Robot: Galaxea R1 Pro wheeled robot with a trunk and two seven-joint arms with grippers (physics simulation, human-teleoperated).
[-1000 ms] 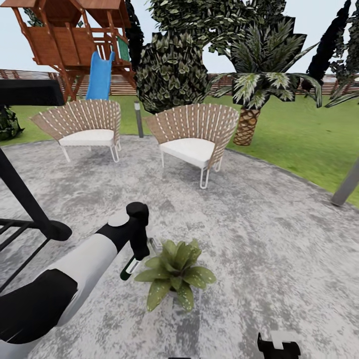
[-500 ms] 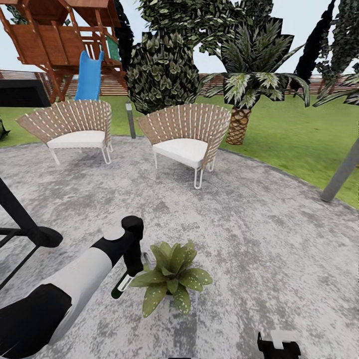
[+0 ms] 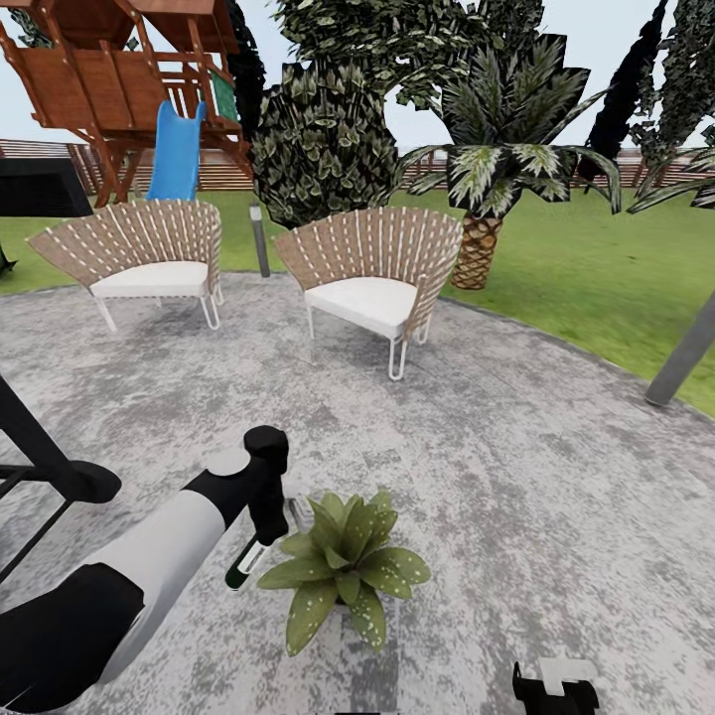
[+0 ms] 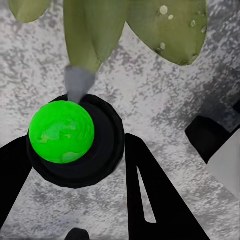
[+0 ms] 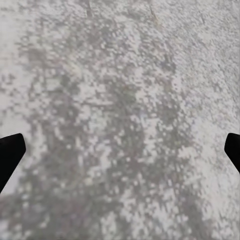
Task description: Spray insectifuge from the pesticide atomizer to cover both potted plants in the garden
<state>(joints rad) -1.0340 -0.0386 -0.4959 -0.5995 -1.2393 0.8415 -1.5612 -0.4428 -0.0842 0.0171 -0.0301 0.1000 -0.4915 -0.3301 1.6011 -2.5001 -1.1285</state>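
Observation:
One potted plant [image 3: 343, 574], a low rosette of broad green leaves speckled with white, stands on the grey paving. My left gripper [image 3: 261, 531] hangs just beside its left edge, shut on the pesticide atomizer [image 3: 243, 564], a small dark bottle with a white band. In the left wrist view the atomizer [image 4: 75, 145] shows a bright green top between my black fingers [image 4: 150, 195], a small grey cone pointing off it toward the plant's leaves [image 4: 165, 25]. My right gripper [image 5: 120, 152] is open over bare paving, and its top peeks in low in the head view [image 3: 554, 685].
Two wicker chairs [image 3: 372, 283] [image 3: 144, 258] stand at the back of the round paved patch [image 3: 516, 477]. A black frame [image 3: 55, 467] stands at the left and a grey post [image 3: 680, 357] at the right. Lawn, a palm [image 3: 487, 199], a play tower with blue slide [image 3: 174, 154] and the fence lie beyond.
The whole picture has shifted, so the camera moved. My left gripper with the atomizer has stayed beside the plant's left edge, sinking slightly.

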